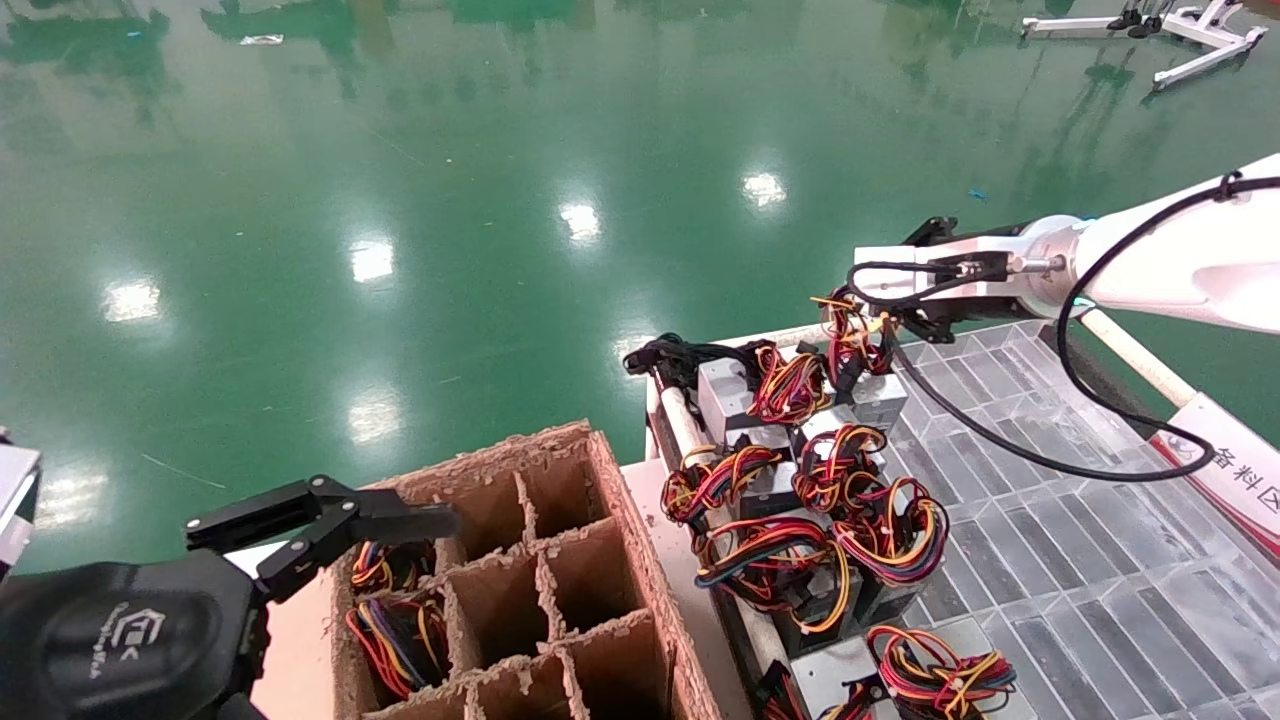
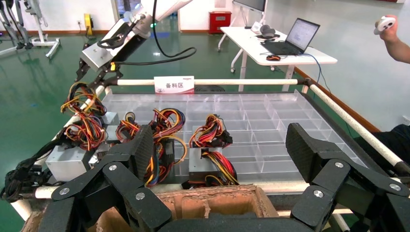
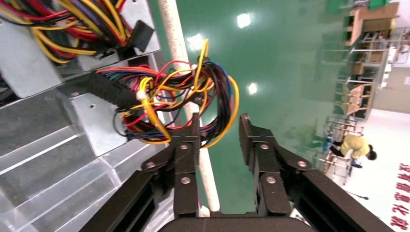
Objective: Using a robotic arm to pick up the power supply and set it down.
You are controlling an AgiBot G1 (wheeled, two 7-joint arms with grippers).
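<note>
Grey power supply (image 1: 880,396), red-yellow-black wires (image 1: 853,338), green floor (image 1: 400,200)

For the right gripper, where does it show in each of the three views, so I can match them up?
Head view: the right gripper is at upper right, over the far corner of the clear tray, its fingers in a wire bundle.
Left wrist view: upper left, far off, above the same wire bundle.
Right wrist view: its own fingers fill the lower middle, open.
Shared landmark: the white rail edging the tray.
</note>
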